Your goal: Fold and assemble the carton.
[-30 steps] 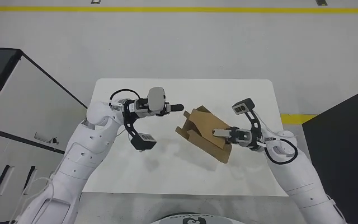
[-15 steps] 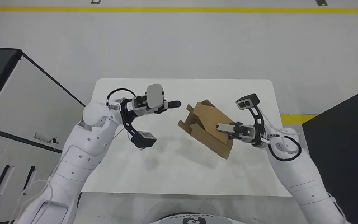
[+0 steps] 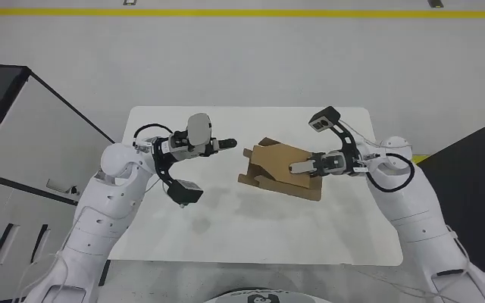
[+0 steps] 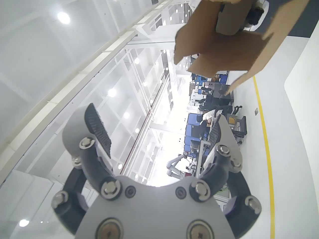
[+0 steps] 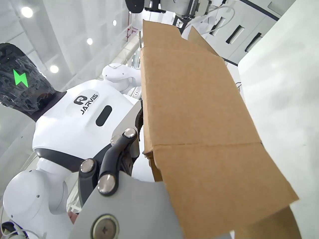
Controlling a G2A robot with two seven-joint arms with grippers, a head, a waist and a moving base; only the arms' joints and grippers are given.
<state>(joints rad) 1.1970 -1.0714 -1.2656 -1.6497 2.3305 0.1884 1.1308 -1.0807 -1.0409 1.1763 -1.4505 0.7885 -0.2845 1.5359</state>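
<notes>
A brown cardboard carton [image 3: 282,170], partly unfolded with loose flaps, is held above the middle of the white table [image 3: 333,235]. My right gripper [image 3: 301,166] is shut on the carton's right end; in the right wrist view the carton's wall [image 5: 194,105] hides one finger. My left gripper [image 3: 227,143] is left of the carton, a short gap away from its flaps, and points at them. In the left wrist view its fingers [image 4: 96,125] stand open with nothing between them, and the carton's open end [image 4: 224,38] lies ahead.
The table's right edge [image 3: 379,167] runs under my right arm. A dark cabinet [image 3: 23,136] stands off the table's right side. A yellow floor line [image 3: 242,12] runs beyond the far edge.
My right gripper has swung the carton from a steep slant to nearly level and raised its wrist. My left gripper has drawn slightly left, away from the carton.
</notes>
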